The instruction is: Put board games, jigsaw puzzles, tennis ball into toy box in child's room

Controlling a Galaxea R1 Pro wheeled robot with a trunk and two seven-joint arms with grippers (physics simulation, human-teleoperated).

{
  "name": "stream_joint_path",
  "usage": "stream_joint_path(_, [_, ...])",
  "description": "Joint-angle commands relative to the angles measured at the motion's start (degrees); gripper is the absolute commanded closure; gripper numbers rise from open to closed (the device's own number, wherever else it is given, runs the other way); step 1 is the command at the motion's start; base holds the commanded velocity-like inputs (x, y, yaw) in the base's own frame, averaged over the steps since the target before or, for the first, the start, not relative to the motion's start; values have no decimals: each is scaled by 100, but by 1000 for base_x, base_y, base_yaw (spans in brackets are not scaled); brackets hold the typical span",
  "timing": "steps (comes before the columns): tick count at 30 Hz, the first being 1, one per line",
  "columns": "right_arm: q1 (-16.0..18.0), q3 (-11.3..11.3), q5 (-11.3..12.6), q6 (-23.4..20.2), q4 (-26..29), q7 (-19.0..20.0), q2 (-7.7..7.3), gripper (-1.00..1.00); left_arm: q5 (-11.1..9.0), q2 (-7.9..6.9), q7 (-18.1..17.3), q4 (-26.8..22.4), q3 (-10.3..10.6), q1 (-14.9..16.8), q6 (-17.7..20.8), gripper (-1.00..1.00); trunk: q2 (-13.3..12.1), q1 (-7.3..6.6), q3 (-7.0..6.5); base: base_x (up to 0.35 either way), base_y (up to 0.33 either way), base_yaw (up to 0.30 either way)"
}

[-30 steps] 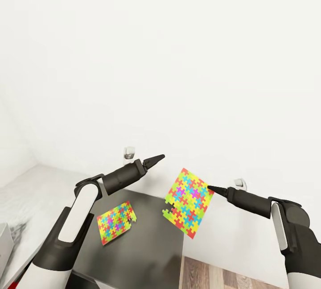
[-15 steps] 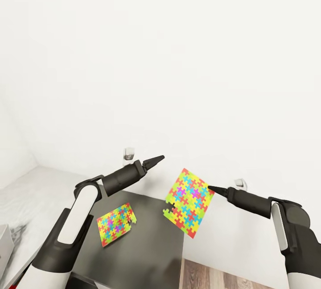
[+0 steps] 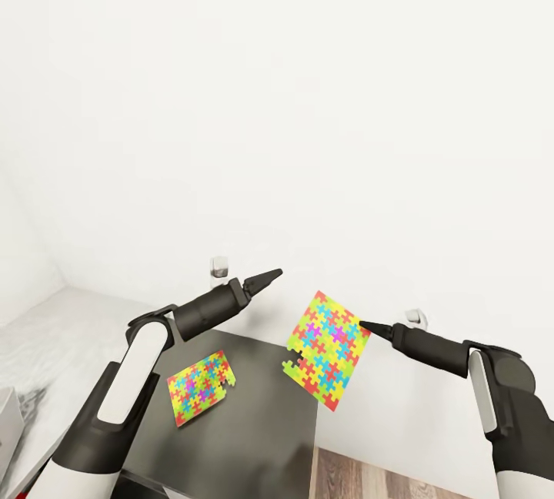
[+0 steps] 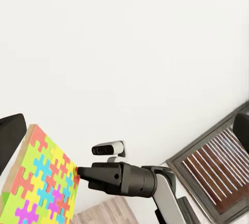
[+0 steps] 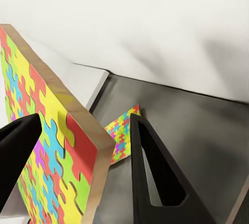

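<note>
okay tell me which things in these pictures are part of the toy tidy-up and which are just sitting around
Part of the job:
- held jigsaw puzzle, in the right hand
- second jigsaw puzzle, flat on the dark cabinet top

Just there:
- two wrist cameras
- wood floor

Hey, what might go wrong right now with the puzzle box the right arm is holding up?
The right gripper pinches the raised jigsaw puzzle only near one corner, tilted in the air, so it may swing or slip out and drop onto the dark cabinet top. The second jigsaw puzzle lies below; a falling box might knock it. The left gripper is close and might bump the held box.
</note>
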State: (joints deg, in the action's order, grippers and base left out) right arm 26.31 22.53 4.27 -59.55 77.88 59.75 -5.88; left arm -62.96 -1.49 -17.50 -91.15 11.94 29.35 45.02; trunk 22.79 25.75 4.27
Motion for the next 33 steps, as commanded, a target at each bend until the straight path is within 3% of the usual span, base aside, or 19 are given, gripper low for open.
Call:
stream_joint_path(1, [6, 0, 34, -45, 13, -12, -2, 100, -3, -4, -24, 0, 1, 5, 18, -100, 13, 4, 13, 0, 0, 0])
stream_joint_path(15, [-5, -7, 73, -45, 231, -1, -115, 100, -64, 30, 74, 9, -53, -88, 27, -100, 13, 4, 4, 0, 0, 13])
stream_joint_path(33, [-4, -12, 50, -45, 253, -7, -116, 100, -22, 35, 93, 10, -68, -147, 16, -100, 13, 4, -77, 0, 0, 222])
